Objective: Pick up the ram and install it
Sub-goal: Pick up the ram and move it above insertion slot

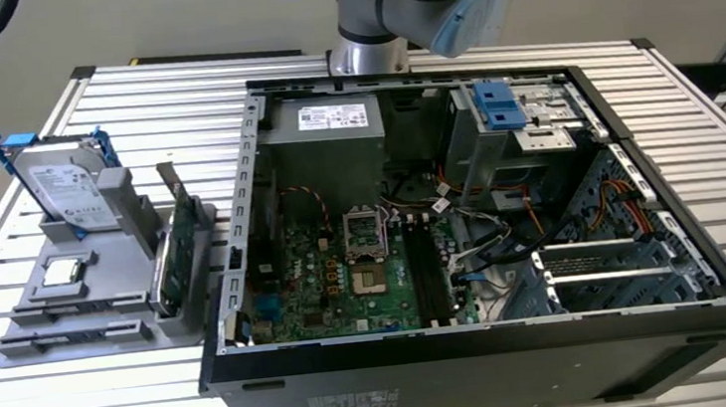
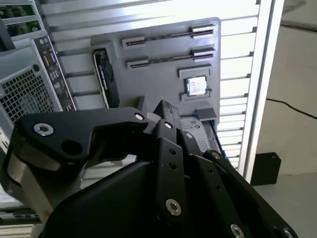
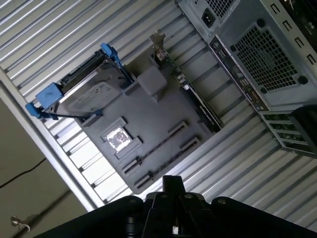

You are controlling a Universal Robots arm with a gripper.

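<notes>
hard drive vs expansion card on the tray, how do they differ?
The drive is silver in a blue frame; the card is a green board. The drive is boxy; the card is thin. The card stands nearer the case than the drive. Both stand on edge in the grey tray.

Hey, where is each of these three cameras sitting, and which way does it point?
Exterior view: off the arm, raised, looking down into the open computer case, parts tray on the exterior view's left; the arm shows beyond the case.
First wrist view: on the arm, looking past the gripper down at the tray and the case's rear.
Second wrist view: on the arm, looking over the gripper at the tray holding the ram.
Shared: all three show the tray and hard drive.
</notes>
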